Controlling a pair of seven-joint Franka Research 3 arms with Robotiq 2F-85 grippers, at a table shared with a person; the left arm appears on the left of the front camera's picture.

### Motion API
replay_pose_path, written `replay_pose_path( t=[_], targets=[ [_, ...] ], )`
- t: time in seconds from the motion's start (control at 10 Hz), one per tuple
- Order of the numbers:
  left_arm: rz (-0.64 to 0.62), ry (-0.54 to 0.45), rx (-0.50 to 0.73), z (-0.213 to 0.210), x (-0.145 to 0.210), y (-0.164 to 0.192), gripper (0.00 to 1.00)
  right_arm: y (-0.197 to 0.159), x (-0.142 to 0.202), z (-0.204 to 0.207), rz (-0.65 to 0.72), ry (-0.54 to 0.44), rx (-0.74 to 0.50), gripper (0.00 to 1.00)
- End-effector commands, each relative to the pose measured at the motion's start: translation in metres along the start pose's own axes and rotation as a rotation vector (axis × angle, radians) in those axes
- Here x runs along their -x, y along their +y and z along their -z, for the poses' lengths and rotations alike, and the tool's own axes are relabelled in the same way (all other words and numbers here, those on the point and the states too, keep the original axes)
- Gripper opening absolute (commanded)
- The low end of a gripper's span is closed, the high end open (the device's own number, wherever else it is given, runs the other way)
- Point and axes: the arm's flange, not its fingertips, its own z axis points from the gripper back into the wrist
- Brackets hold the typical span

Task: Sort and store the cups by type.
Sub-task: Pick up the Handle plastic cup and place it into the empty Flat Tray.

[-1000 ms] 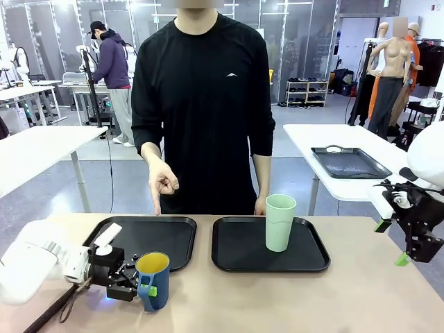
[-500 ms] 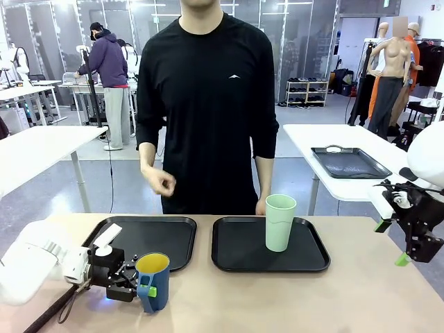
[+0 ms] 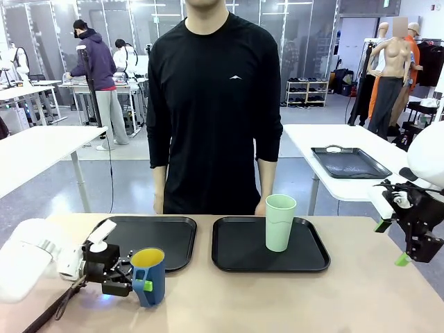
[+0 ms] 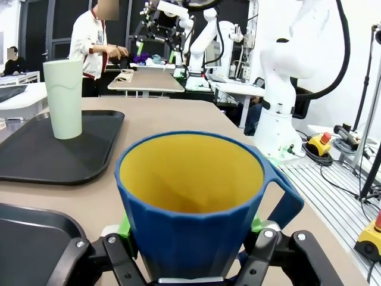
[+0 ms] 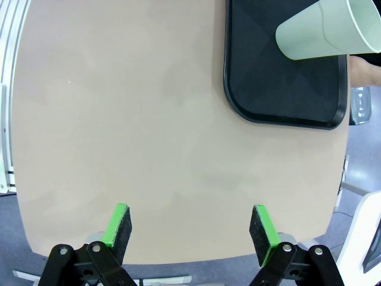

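My left gripper (image 3: pixel 141 284) is shut on the dark blue mug (image 3: pixel 149 276), yellow inside, at the near left of the table, just in front of the left black tray (image 3: pixel 170 236). In the left wrist view the mug (image 4: pixel 190 208) sits upright between the green pads (image 4: pixel 125 225), handle to the right. The pale mint tumbler (image 3: pixel 280 222) stands upright near the middle of the right black tray (image 3: pixel 239 253), also seen as the tumbler (image 4: pixel 63 98) and the tumbler (image 5: pixel 324 30). My right gripper (image 3: pixel 390 243) hangs open above the table's right edge, holding nothing (image 5: pixel 191 229).
A person in black (image 3: pixel 215 104) stands at the far edge, arms down. The right tray's near corner (image 5: pixel 280 95) lies ahead of my right gripper, with bare tabletop (image 5: pixel 119 119) under it. Another table with a tray (image 3: pixel 349 163) stands behind on the right.
The person's raised hand has dropped to their side. My left gripper has shifted slightly left and up with the mug. The right arm has stayed still.
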Motion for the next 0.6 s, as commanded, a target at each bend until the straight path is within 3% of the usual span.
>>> replay_pose_path(
  t=[0.0, 0.5],
  targets=[
    [0.021, -0.042, -0.024, -0.013, -0.022, -0.010, 0.43, -0.002, 0.000, 0.001, 0.007, 0.012, 0.004, 1.00],
    [0.048, 0.003, -0.062, -0.039, -0.054, -0.009, 0.43, -0.002, 0.000, 0.001, 0.007, 0.012, 0.004, 1.00]
  ],
)
